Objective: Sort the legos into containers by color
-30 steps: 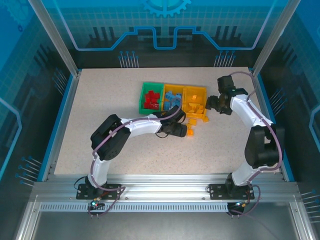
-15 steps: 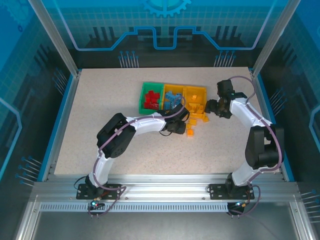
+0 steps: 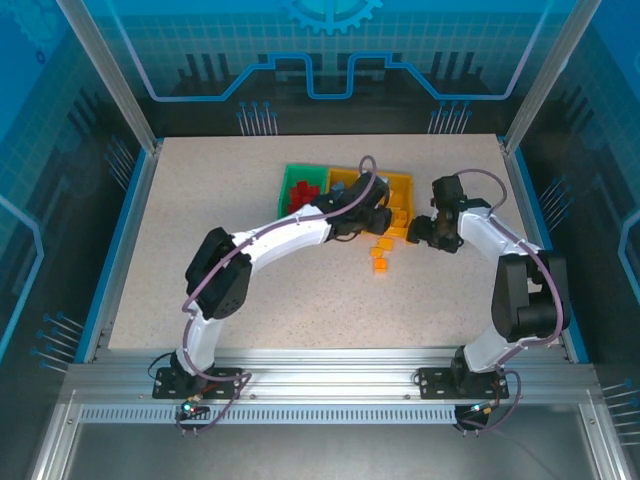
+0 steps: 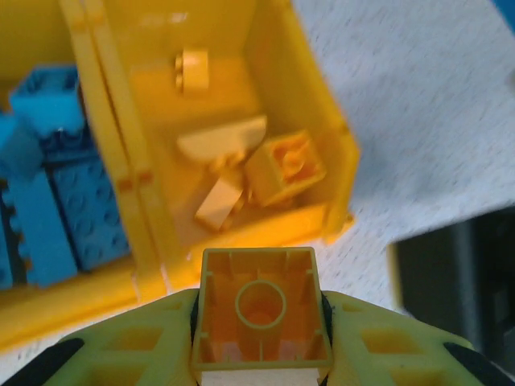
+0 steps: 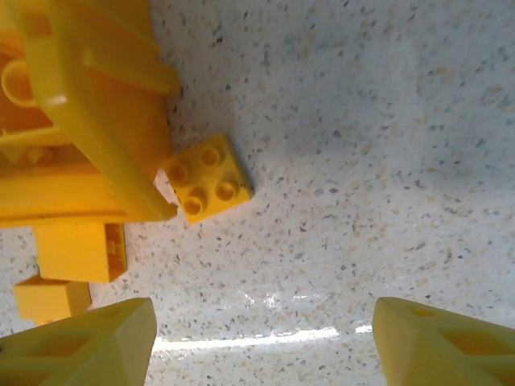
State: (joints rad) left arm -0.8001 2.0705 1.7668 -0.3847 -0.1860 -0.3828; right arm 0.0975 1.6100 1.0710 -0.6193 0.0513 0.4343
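Left pincer (image 4: pixel 261 322) clenched on orange-yellow brick (image 4: pixel 260 310): glossy plastic, hollow underside, round tube inside. Held above yellow end bin (image 4: pixel 282 80), toward table's far edge. Right pincer (image 5: pixel 261 342) released, over speckled table (image 5: pixel 362 161); square four-stud brick (image 5: pixel 207 177) just beside bin corner.

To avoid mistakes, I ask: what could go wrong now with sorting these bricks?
The orange-yellow plastic brick clamped in the left jaws hangs near the yellow plastic bin's front wall; dropped here, it may strike the rim and bounce out. The open right jaws hover near a small yellow four-stud brick at that bin's corner; closing could nudge the bin.
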